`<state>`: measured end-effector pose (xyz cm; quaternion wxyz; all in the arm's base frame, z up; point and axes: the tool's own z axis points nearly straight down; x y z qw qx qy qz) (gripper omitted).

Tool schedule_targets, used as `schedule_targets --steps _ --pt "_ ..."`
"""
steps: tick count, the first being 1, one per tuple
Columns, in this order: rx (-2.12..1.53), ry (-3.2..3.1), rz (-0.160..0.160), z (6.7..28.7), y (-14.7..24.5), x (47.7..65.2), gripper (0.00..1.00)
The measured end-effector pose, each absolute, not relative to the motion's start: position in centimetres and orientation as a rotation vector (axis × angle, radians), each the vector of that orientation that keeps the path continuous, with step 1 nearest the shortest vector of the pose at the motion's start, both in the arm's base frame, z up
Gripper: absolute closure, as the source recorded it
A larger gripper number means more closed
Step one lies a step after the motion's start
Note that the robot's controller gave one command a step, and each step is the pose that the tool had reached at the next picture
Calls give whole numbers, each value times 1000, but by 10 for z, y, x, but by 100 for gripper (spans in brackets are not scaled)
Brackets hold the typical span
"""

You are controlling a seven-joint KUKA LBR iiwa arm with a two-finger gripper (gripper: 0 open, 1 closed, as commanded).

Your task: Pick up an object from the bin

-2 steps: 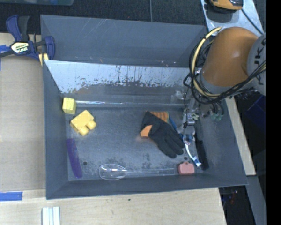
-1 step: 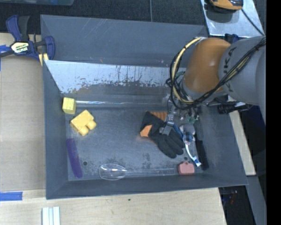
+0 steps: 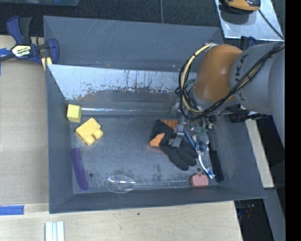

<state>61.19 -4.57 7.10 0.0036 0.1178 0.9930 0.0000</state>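
Gripper: the gripper [image 3: 177, 135] is hanging low over the centre-right of the bin [image 3: 140, 44], below the arm's orange cover and its cables.
Grip state: how far it is open cannot be told, and nothing is showing as held.
Nearest things: the orange part of a black-and-orange glove is lying just to its left. The glove's black part [image 3: 183, 157] is lying just below it, and another dark part of the glove is sitting beside the orange part. The three are all one glove on the bin floor.
Likely candidate: the glove, judging by closeness alone. What the gripper is aiming at cannot be told.
Handling, the glove's orange part: it is looking soft and flexible, so a modest squeeze should be enough.
Handling, the glove's black part: it is looking soft and floppy, probably light and likely to sag or drape when lifted.
Where to hold: the glove across its thickest middle, not a loose edge.
Other things: a pink block [image 3: 199, 180] is lying near the lower right wall. A yellow cube [image 3: 73, 113], a notched yellow block [image 3: 89, 130], a purple stick [image 3: 79, 168] and a clear spoon [image 3: 120, 184] are lying well apart to the left.
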Motion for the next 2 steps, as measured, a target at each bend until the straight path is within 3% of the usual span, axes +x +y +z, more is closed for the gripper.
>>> schedule_targets --steps 2 --pt "384 3108 0 73 -46 612 0"
